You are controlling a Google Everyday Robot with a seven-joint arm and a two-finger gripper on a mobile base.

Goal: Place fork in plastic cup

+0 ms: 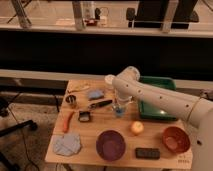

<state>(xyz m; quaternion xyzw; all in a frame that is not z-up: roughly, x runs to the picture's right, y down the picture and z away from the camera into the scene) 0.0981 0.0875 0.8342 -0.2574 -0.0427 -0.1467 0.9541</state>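
1. the gripper [120, 101] hangs right over the plastic cup [119, 110], near the middle of the table [90, 156], with the arm [150, 94] reaching in from the right and bent down at the elbow.
2. the gripper is shut, but whether on something thin or on nothing, i cannot tell; the wrist blocks it.
3. i can't make out a fork at the gripper. the only thing like one is a dark-handled utensil [100, 104] lying flat just left of the cup. it may be the fork, but i can't see tines.
4. if the fork is in my grip, i judge this to be the drop. i'd line it up over the cup's mouth, keep it near upright, lower until the tip is inside the rim, and only then let go.
5. the cup looks light, so i'd come straight down. a sideways nudge could tip it toward the green tray [158, 104] or the apple [136, 128].
6. if the utensil on the table is the fork, i'd lift clear of the cup first, then move left and take it by the handle.
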